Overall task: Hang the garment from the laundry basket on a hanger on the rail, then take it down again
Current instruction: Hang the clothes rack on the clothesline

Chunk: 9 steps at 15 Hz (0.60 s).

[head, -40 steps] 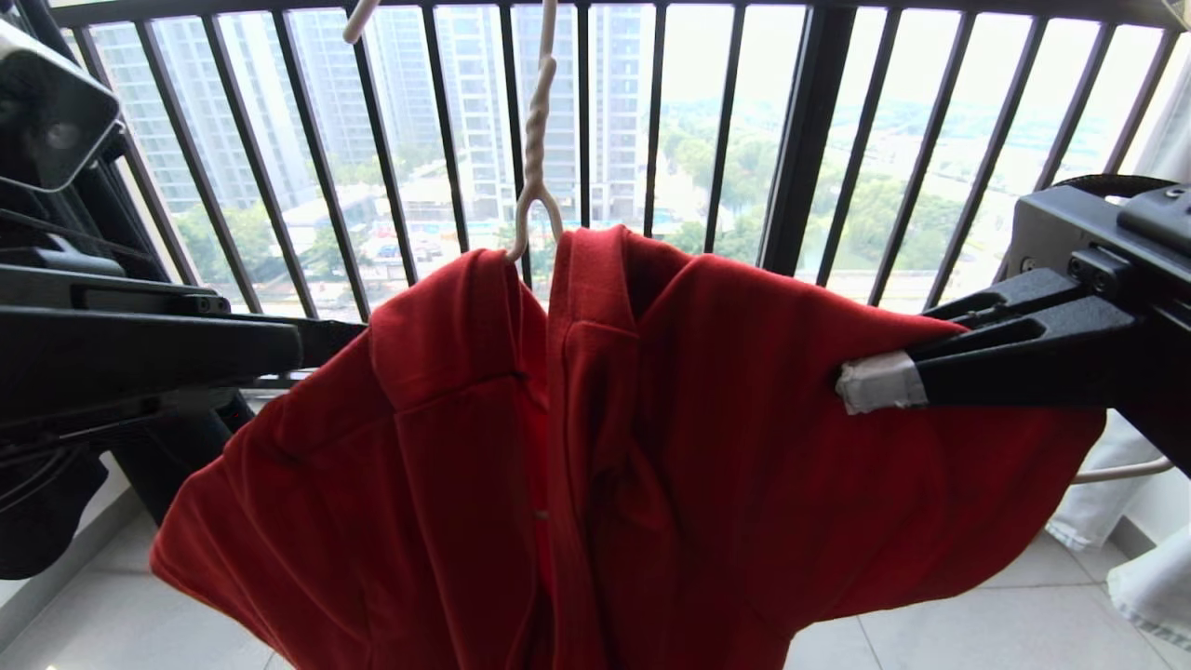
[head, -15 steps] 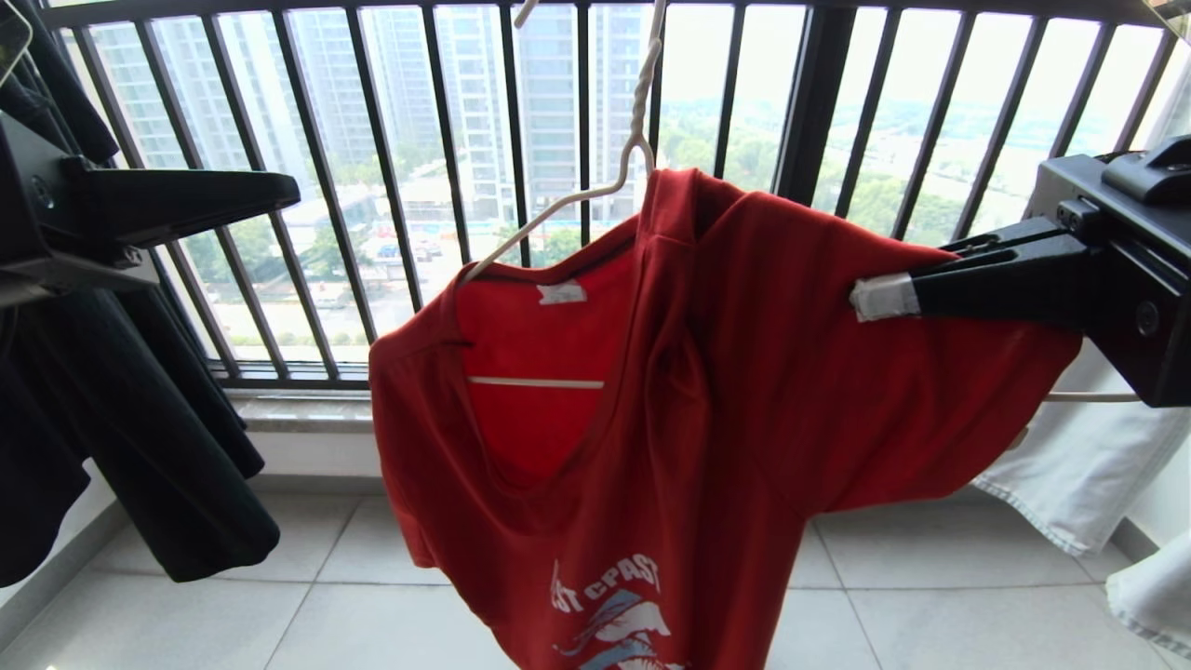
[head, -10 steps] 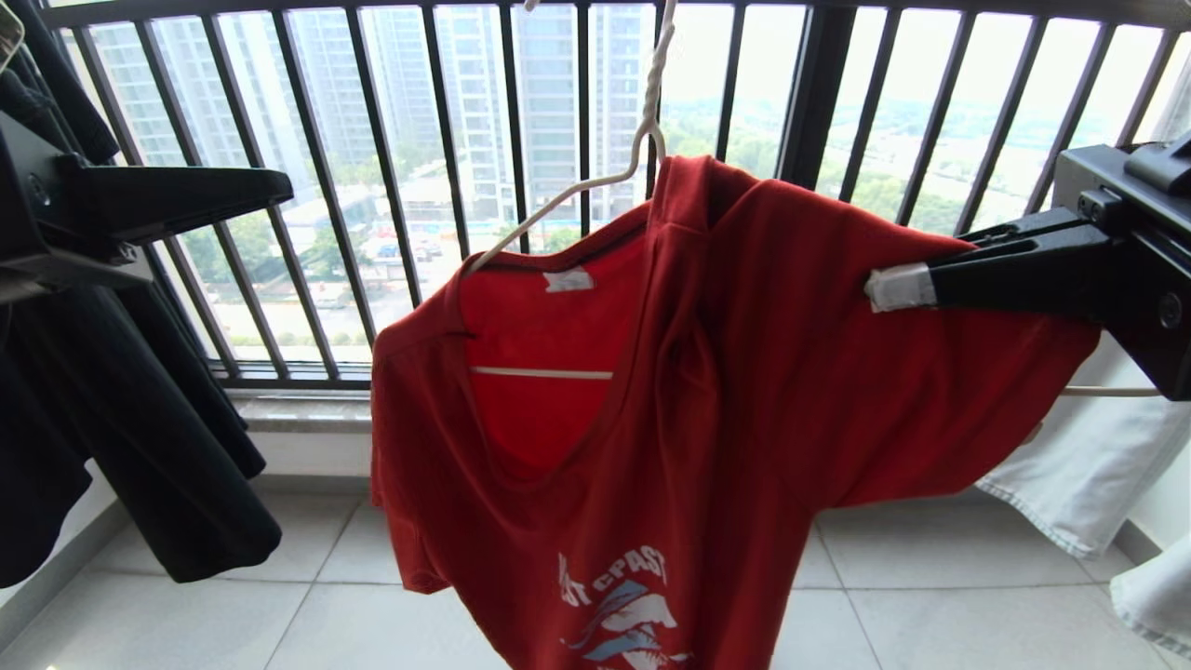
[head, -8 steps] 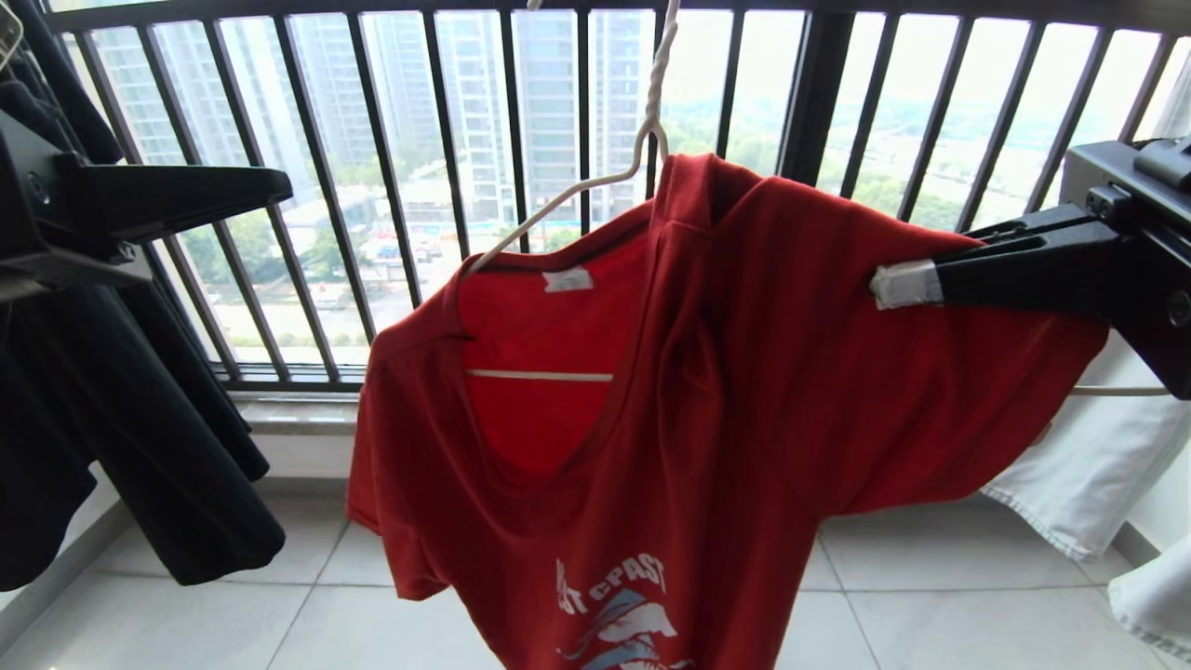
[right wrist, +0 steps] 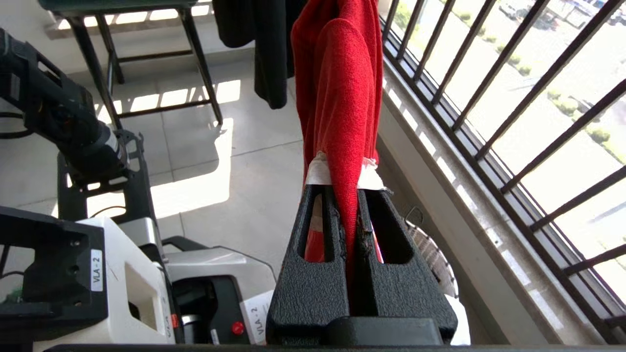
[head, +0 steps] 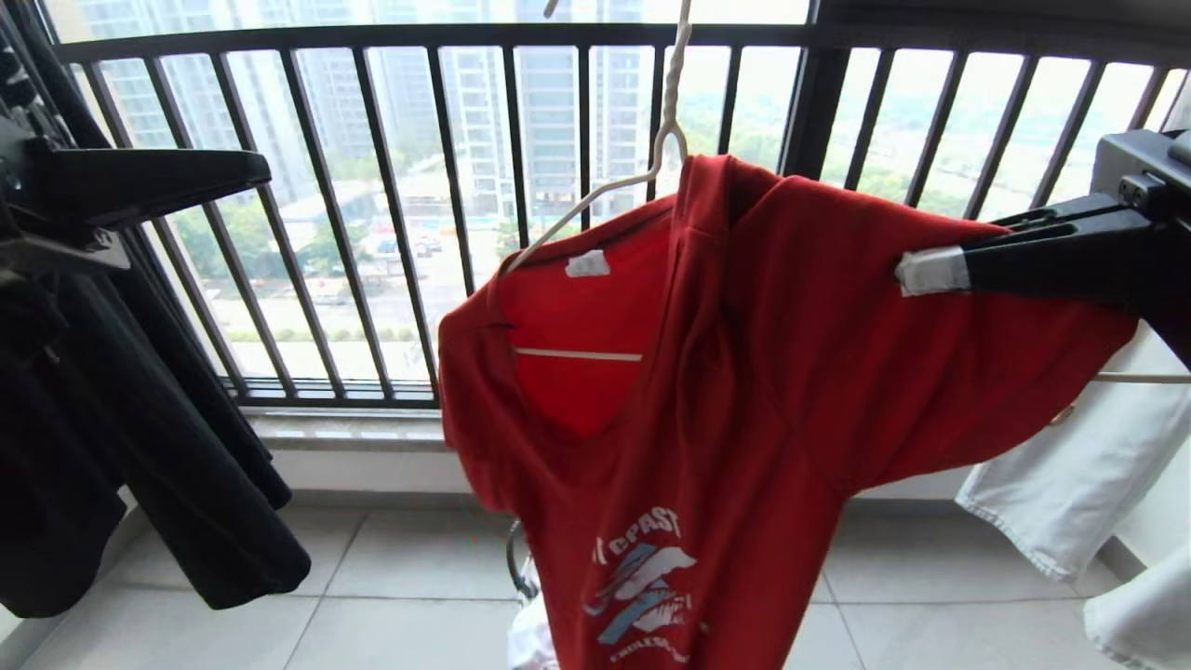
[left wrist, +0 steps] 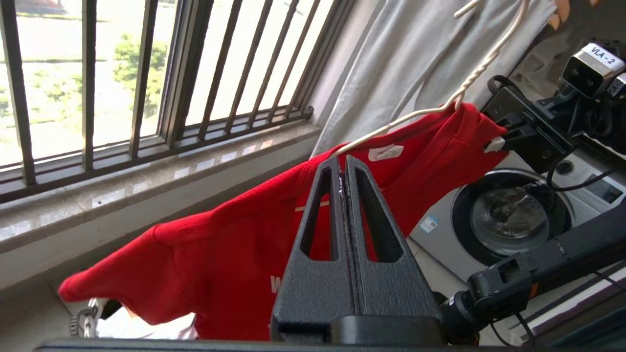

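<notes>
We note a balcony enclosed by a dark vertical-barred railing point(head: 391, 223), through which bright daylight enters; high-rise blocks and green trees lie beyond. A pale stone sill point(head: 344, 428) runs along the base of the bars. The floor point(head: 409, 558) is laid in large light tiles with sunlit patches. A front-loading washing machine point(left wrist: 513, 215) stands on it, and a dark-legged table point(right wrist: 146, 29) stands further back. Pale curtain fabric point(left wrist: 406, 63) hangs near the railing.

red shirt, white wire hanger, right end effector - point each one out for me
red shirt point(head: 791, 372), head view, chest fabric
white wire hanger point(head: 586, 195), head view, sloping arm
right end effector point(right wrist: 345, 176), right wrist view, taped tips, clamped on shirt
</notes>
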### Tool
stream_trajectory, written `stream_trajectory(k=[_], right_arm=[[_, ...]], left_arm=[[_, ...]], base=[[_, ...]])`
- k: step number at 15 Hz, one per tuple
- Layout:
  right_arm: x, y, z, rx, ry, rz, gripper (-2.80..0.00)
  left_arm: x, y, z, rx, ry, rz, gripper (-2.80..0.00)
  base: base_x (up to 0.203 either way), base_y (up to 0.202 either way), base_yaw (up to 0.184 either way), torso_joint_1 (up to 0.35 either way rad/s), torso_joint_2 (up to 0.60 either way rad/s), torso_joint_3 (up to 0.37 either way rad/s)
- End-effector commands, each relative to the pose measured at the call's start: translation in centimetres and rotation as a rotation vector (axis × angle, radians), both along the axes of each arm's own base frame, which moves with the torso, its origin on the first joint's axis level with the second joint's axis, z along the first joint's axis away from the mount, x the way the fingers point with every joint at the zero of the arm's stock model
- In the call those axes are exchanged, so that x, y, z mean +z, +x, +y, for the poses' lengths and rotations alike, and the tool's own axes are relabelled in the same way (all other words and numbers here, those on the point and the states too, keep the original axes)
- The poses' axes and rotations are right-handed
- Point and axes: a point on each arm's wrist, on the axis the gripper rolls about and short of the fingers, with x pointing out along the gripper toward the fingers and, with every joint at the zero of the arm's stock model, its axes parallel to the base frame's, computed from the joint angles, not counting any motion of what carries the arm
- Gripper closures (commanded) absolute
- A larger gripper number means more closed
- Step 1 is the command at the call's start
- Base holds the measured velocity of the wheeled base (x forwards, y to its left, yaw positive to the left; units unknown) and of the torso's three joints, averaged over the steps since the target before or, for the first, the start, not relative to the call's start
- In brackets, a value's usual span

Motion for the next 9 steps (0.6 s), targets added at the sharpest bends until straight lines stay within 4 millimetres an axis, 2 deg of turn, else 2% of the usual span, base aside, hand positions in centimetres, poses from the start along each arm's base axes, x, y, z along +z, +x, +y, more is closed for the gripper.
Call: stream_trajectory(k=[1, 5, 8, 9], right_arm=[[0.04, -0.16, -0.15, -0.001, 0.0, -0.003, 0.0], [0.1, -0.28, -0.3, -0.007, 0.001, -0.007, 0.0], [0.1, -0.27, -0.33, -0.009, 0.001, -0.007, 0.0], [0.1, -0.27, -0.33, -0.009, 0.001, -0.007, 0.0]], left_arm=[[-0.06, -0.07, -0.01, -0.005, -0.001, 0.005, 0.0], [0.0, -0.2, -0.02, -0.006, -0.001, 0.003, 0.0], [0.02, -0.22, -0.02, -0.005, -0.001, 0.001, 0.0], [0.01, -0.22, -0.02, -0.007, -0.001, 0.003, 0.0]], base=[[0.0, 0.0, 0.0, 0.12, -0.43, -0.1], [0.0, 0.0, 0.0, 0.218, -0.44, -0.204], [0.0, 0.0, 0.0, 0.071, -0.48, -0.218], [0.0, 0.0, 0.0, 0.241, -0.5, -0.219]])
